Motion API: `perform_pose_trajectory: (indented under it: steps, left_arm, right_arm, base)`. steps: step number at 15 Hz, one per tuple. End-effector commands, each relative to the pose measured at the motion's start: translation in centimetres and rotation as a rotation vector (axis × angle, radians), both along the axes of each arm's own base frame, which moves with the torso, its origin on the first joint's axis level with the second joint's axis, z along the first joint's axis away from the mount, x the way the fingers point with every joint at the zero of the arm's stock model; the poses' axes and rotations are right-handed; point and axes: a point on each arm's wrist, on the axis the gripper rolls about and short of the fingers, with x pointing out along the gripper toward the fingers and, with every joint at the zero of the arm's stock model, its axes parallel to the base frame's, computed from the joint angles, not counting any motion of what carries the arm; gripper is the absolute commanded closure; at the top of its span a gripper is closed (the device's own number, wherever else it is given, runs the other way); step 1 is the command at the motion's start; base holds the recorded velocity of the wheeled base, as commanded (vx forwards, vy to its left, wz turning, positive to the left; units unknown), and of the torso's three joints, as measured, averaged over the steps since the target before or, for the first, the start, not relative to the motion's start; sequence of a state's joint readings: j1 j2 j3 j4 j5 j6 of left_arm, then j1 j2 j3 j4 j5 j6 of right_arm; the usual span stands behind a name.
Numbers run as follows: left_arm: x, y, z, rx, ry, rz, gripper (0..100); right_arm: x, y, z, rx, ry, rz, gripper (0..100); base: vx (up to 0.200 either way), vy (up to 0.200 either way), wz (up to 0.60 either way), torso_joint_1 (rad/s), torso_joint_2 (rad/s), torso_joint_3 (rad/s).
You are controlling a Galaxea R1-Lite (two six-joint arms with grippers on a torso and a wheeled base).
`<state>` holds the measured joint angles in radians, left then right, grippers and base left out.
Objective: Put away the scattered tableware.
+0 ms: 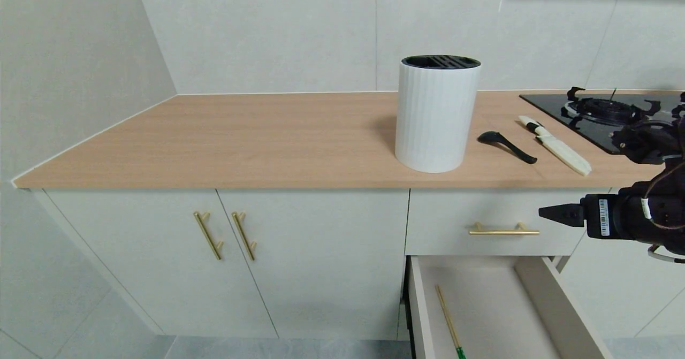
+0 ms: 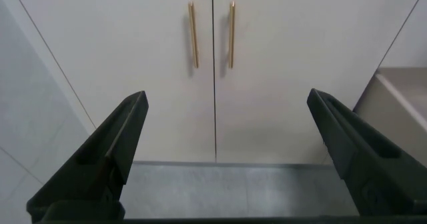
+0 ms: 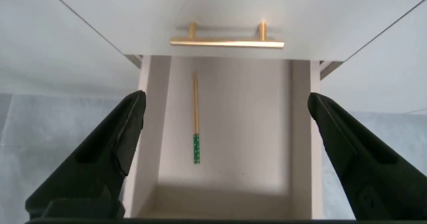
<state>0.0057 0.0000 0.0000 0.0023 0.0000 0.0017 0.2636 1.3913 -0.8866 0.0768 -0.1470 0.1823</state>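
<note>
Below our right jaws, spread wide and empty, a green-tipped chopstick point(image 3: 195, 117) lies in the open drawer point(image 1: 492, 316). Rising from here, we might clip the desk point(image 1: 267, 139) edge. Above them lie a glossy black spoon point(image 1: 507, 146) and a slim white knife point(image 1: 554, 146). Left jaws gape empty.
</note>
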Motion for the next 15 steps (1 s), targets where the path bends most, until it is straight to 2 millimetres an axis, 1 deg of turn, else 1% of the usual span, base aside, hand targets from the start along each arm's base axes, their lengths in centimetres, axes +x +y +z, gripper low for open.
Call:
perform_pose_trajectory:
  steps: [1, 8, 9, 10, 11, 13, 14, 15]
  left_arm:
    - [0.0, 0.0, 0.0, 0.000, 0.002, 0.000, 0]
    - [0.0, 0.0, 0.0, 0.000, 0.002, 0.000, 0]
    - [0.0, 0.0, 0.0, 0.001, 0.002, 0.000, 0]
    - [0.0, 0.0, 0.0, 0.000, 0.002, 0.000, 0]
    - [0.0, 0.0, 0.0, 0.000, 0.002, 0.000, 0]
    - [0.0, 0.0, 0.0, 0.000, 0.001, 0.000, 0]
    - [0.0, 0.0, 0.0, 0.000, 0.002, 0.000, 0]
    - [0.0, 0.0, 0.0, 0.000, 0.002, 0.000, 0]
  right_arm:
    - [0.1, 0.0, -0.1, -0.001, 0.006, 0.001, 0]
    - [0.3, 0.1, -0.2, 0.001, 0.005, 0.004, 0]
    - [0.5, 0.2, -0.2, 0.004, -0.002, 0.005, 0]
    - [1.2, 0.3, -0.4, 0.002, -0.010, 0.006, 0]
    - [2.4, 0.0, -1.0, -0.022, -0.015, -0.003, 0]
    - [6.4, -1.0, -2.1, -0.104, -0.083, -0.011, 0]
    - [8.0, -1.3, -2.5, -0.115, -0.115, -0.018, 0]
    - [11.2, -1.7, -3.0, -0.126, -0.165, -0.019, 0]
  base:
    - [0.000, 0.000, 0.00, 0.193, -0.48, -0.286]
    - [0.000, 0.000, 0.00, 0.200, -0.47, -0.274]
    - [0.000, 0.000, 0.00, 0.100, -0.22, -0.115]
    - [0.000, 0.000, 0.00, 0.066, -0.11, -0.061]
    - [0.000, 0.000, 0.00, 0.027, -0.06, -0.032]
    - [0.000, 0.000, 0.00, 0.000, 0.00, 0.000]
    - [0.000, 0.000, 0.00, 0.000, 0.00, 0.000]
    - [0.000, 0.000, 0.00, 0.000, 0.00, 0.000]
